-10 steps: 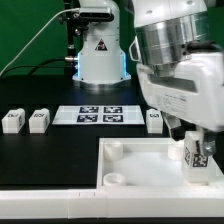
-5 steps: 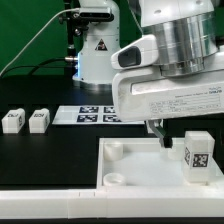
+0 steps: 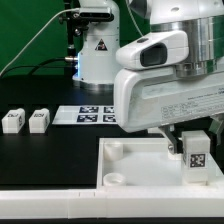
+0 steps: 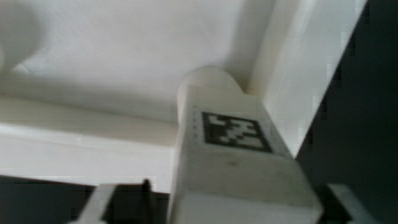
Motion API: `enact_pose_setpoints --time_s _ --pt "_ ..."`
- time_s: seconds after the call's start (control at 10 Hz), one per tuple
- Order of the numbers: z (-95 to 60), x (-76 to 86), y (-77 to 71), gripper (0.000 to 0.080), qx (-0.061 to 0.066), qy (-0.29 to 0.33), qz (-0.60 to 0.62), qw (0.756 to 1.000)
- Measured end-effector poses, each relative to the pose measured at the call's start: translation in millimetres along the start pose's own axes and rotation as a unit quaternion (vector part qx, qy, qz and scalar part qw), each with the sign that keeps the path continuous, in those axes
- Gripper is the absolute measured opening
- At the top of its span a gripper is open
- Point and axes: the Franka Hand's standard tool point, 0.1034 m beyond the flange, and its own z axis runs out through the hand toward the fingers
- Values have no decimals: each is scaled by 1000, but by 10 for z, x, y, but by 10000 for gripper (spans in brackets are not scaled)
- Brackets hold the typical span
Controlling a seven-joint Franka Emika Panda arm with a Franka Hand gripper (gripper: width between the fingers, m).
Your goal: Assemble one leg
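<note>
The jaws are closing on the leg [image 3: 196, 154], one finger showing dark on each side of it in the wrist view, the gripper [image 3: 192, 150] holding it upright. The arm is reaching down from above, its bulky white wrist hanging over the tabletop [image 3: 140, 165] near the corner at the exterior view's right. The leg [image 4: 233, 150] is showing as a white block carrying a black-and-white square tag, standing over the tabletop's surface [image 4: 107, 60] beside its raised edge. Three more legs [image 3: 26, 121] are lying apart on the black table.

Leg [image 3: 196, 156] upright on tabletop [image 3: 135, 160], exterior view's right
</note>
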Motion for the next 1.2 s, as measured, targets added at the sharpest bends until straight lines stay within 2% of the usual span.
enact_pose_setpoints --time_s 0.1,0.3,0.4,0.6,0.8,0.9,1.0,1.1,1.2 --pt "0 0 6 290 1 0 72 997" --pt "0 -3 28 290 2 0 189 982" --pt "3 -4 44 290 0 2 286 958" --pt "7 -19 78 290 4 -1 456 890" --pt "11 -48 70 291 15 -18 595 804" --pt "16 -59 61 291 19 -25 666 745" --pt "19 -63 49 291 18 -27 721 693" --pt "19 -64 50 291 18 -26 716 698" --pt "23 -65 49 371 19 -26 691 722"
